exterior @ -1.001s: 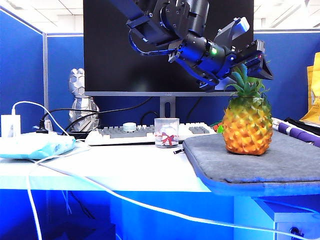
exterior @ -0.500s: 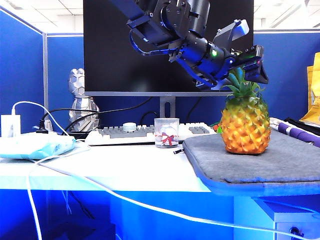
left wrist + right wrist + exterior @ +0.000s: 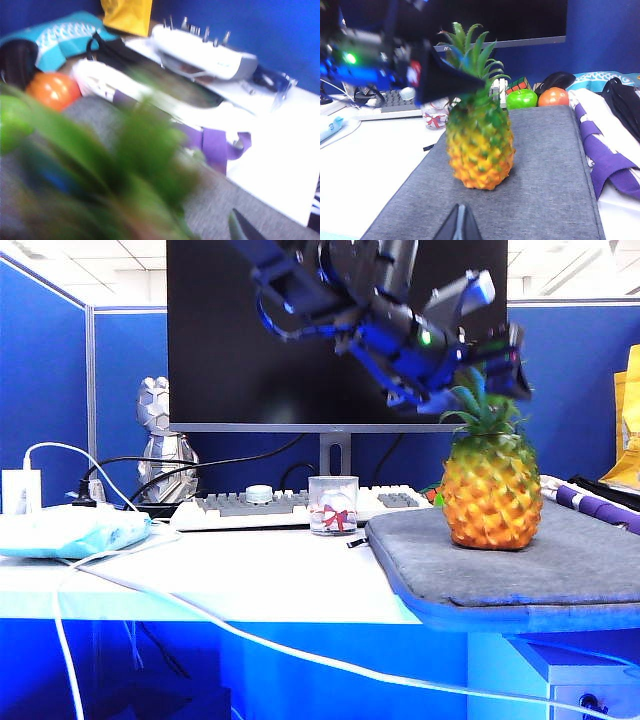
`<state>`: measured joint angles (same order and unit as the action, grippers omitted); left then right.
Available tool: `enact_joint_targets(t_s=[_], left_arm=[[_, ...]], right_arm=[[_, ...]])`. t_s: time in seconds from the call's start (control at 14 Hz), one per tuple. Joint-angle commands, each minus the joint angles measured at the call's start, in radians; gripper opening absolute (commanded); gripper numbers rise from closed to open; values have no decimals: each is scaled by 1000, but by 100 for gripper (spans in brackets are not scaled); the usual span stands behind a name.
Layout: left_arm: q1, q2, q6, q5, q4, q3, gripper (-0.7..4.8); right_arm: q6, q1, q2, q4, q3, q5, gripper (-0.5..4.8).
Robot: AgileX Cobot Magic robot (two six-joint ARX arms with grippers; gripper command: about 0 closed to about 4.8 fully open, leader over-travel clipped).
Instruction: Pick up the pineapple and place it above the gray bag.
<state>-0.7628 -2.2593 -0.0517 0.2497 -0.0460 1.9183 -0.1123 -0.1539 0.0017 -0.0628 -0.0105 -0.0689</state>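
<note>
The pineapple (image 3: pixel 491 485) stands upright on the gray bag (image 3: pixel 520 565), which lies flat on the bench (image 3: pixel 250 575) at the four o'clock side of the exterior view. The fruit's scaled body rests on the felt, around the bag's middle, its leaf crown pointing up.

The left pincer (image 3: pixel 500 360) hangs just above the crown, at about twelve o'clock from the fruit, blurred in the exterior view. Its fingers are spread wide and released, with nothing held between them; one dark finger (image 3: pixel 447 77) reaches across the leaves in the right wrist view. The left wrist view shows smeared green leaves close to the lens.

The right pincer (image 3: pixel 458 225) sits low over the bag's near edge, at six o'clock from the pineapple and well apart from it. Only its dark tips show, pressed together, grasping nothing.

A green toy fruit (image 3: pixel 522 98) and an orange toy fruit (image 3: pixel 553 96) lie just beyond the bag's far edge.
</note>
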Motion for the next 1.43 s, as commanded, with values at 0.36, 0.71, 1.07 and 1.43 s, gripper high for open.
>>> enact_joint_targets(t_s=[0.36,0.71,1.07,1.43], left_arm=[[-13,24,0,7,57,3,479],[-4,35,-10,-6,92,3,479],[9,80,-47,-28,171,3,479],[10,113,-45,28,239,3,479]], right_arm=[[-20,0,0,-24,9,-1,-5],[-20,0,0,-25,9,-2,-5],[-20,0,0,-80,9,-2,-5],[-20,0,0,-85,9,-5,-5]])
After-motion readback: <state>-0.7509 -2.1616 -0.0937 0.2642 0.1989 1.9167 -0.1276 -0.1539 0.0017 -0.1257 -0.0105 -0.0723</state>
